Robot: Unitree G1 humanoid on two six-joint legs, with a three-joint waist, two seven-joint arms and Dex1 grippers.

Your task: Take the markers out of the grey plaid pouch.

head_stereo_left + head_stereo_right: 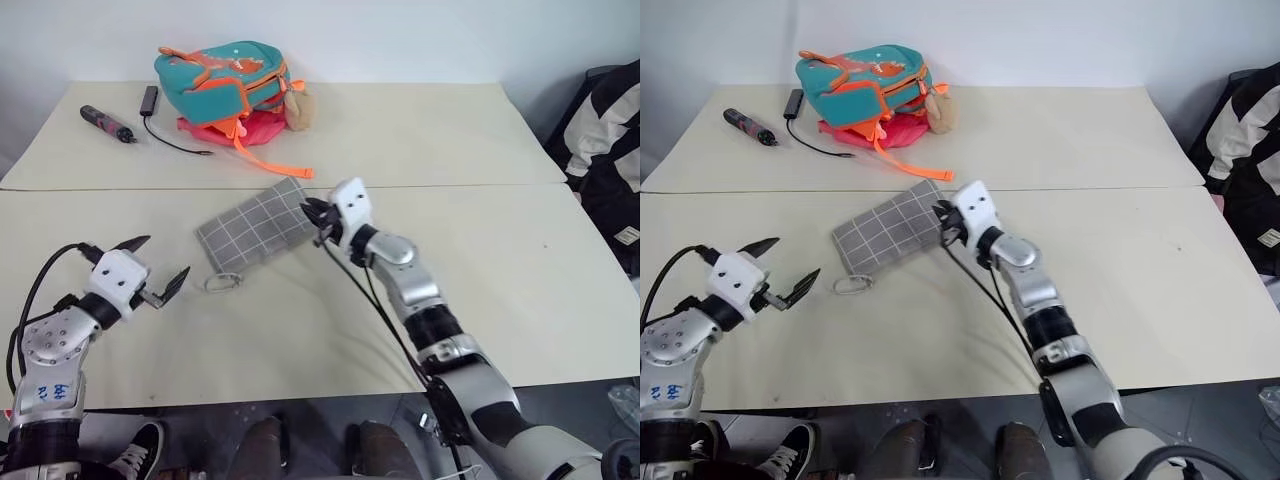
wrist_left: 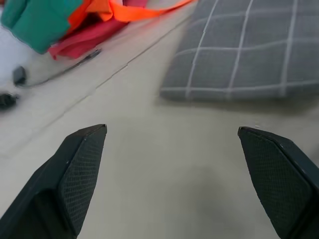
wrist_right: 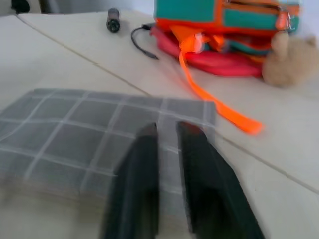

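The grey plaid pouch (image 1: 258, 228) lies flat on the table's middle, with its zipper loop (image 1: 222, 283) at the near end. My right gripper (image 1: 318, 215) is shut, and its fingers (image 3: 144, 154) rest over the pouch's far right corner. They do not pinch the fabric. My left gripper (image 1: 160, 262) hovers wide open to the left of the pouch, apart from it, with nothing between its fingers (image 2: 79, 169). The markers are hidden.
A teal-and-orange backpack (image 1: 225, 78) with a trailing orange strap (image 1: 270, 160) and a plush bear (image 1: 300, 108) sits at the back. To its left lie a black-and-red tool (image 1: 108, 123) and a black cable (image 1: 170, 140). A striped garment (image 1: 605, 125) hangs at the right.
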